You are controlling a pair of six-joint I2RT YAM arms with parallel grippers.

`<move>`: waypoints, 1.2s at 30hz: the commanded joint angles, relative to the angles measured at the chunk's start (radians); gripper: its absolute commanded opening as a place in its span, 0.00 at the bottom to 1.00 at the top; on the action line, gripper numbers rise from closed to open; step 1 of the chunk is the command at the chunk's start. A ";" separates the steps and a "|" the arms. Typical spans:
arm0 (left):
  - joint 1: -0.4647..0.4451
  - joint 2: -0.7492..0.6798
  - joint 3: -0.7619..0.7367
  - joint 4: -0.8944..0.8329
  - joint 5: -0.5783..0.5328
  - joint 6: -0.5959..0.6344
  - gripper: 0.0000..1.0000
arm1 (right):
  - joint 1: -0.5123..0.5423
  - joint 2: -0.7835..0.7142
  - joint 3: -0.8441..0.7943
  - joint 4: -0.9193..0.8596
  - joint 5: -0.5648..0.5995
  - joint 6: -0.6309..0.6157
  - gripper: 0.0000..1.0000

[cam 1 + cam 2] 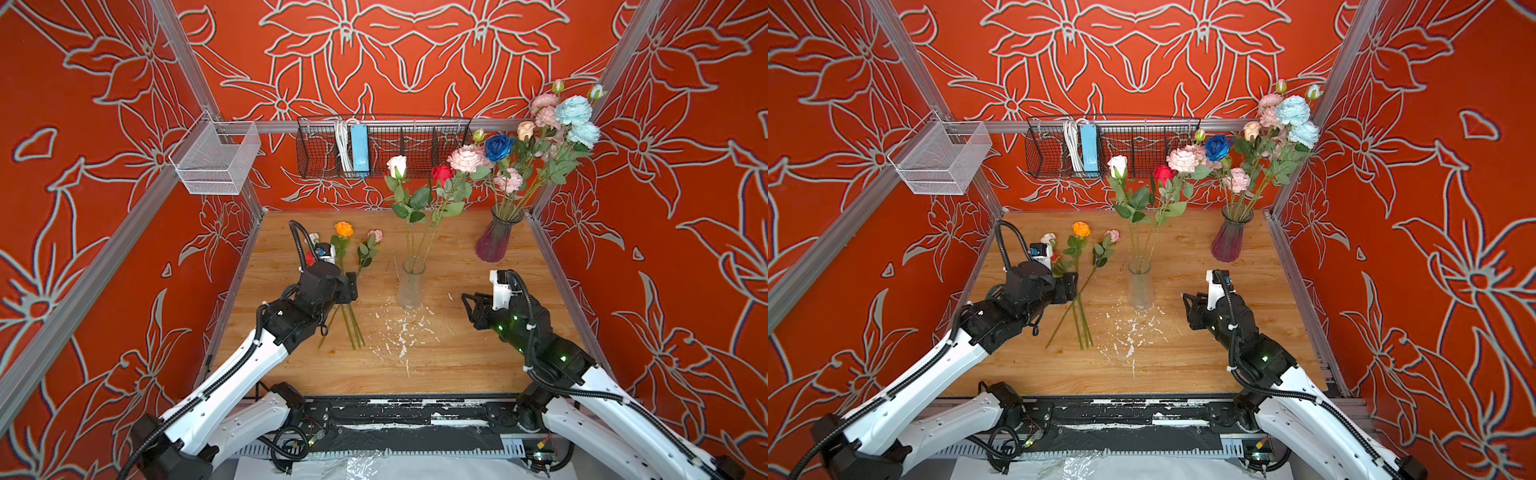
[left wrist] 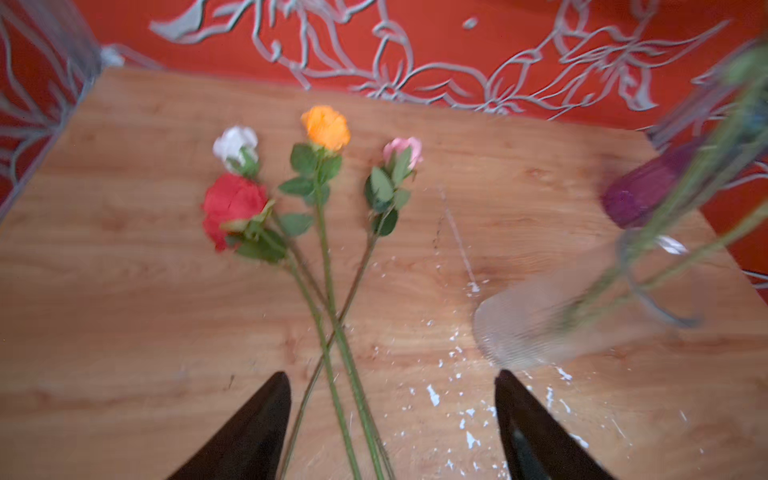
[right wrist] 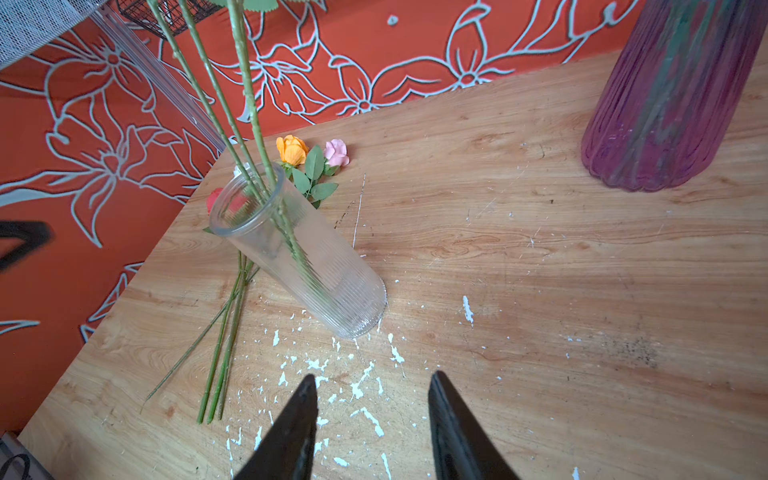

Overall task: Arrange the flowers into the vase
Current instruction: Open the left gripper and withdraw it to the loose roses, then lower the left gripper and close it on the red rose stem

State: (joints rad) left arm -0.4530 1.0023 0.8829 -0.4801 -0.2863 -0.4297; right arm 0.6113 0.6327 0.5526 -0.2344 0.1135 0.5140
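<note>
Both sets of jaws are apart with nothing in them. The left gripper (image 2: 392,374) is spread wide over the 9 o'clock side of the table. The right gripper (image 3: 372,375) has a narrower gap, sits around 3 o'clock and points at the middle.

Biggest thing is the wooden table (image 1: 457,365), boxed in by red wallpaper. On the wall at 12 o'clock hangs a black wire basket (image 1: 316,153), and a white mesh basket (image 1: 212,162) is up at 10 o'clock.

The purple vase (image 1: 496,243) stands upright in the 1 o'clock corner. It's stuffed with a big bunch: light blue blooms (image 1: 573,110), a dark blue rose (image 1: 498,147) and some pale pink peonies.

The clear vase (image 1: 411,286) is upright dead centre with three stems in it. A white rose (image 1: 397,165) and a red rose (image 1: 441,173) are among the heads.

Four loose flowers lie flat at about 10 o'clock, heads toward the back wall, stems crossing near the left gripper. They are a red bloom (image 2: 232,208), an orange rose (image 1: 344,228), a white bud (image 2: 235,143) and a pink bud (image 1: 376,235). In the left wrist view their stem ends run between the fingers. The fingers are well above them, not touching.

White flecks (image 1: 399,332) are scattered at 6 o'clock of the clear vase.
</note>
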 commanded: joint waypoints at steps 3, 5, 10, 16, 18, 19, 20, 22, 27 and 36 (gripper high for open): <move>0.103 0.231 0.020 -0.008 0.160 -0.111 0.71 | 0.002 0.038 -0.007 0.037 -0.021 0.031 0.44; 0.106 0.349 0.080 -0.001 0.153 -0.092 0.68 | 0.001 0.054 -0.011 0.038 -0.028 0.033 0.44; 0.109 0.664 0.321 -0.051 0.167 0.010 0.63 | 0.001 0.065 -0.025 0.038 -0.054 0.041 0.43; 0.112 0.917 0.588 -0.164 0.110 0.078 0.61 | 0.000 0.043 -0.039 0.021 -0.057 0.040 0.43; 0.117 0.966 0.646 -0.179 0.142 0.070 0.57 | 0.000 0.037 -0.045 0.022 -0.059 0.037 0.43; 0.116 0.986 0.667 -0.182 0.160 0.075 0.56 | -0.002 0.037 -0.043 0.019 -0.058 0.035 0.43; 0.116 1.003 0.689 -0.188 0.170 0.078 0.55 | -0.001 0.037 -0.043 0.015 -0.057 0.032 0.43; 0.116 1.026 0.720 -0.201 0.165 0.088 0.54 | -0.004 0.036 -0.039 0.009 -0.058 0.028 0.43; 0.120 1.000 0.728 -0.249 0.122 0.036 0.51 | -0.004 0.036 -0.029 0.000 -0.066 0.020 0.43; 0.223 0.788 0.382 -0.134 0.184 -0.159 0.49 | -0.005 0.085 -0.024 0.032 -0.108 0.006 0.43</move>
State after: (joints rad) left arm -0.2577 1.8168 1.2999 -0.6411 -0.1257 -0.5064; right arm 0.6106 0.6979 0.5224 -0.2226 0.0364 0.5262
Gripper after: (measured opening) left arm 0.491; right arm 0.433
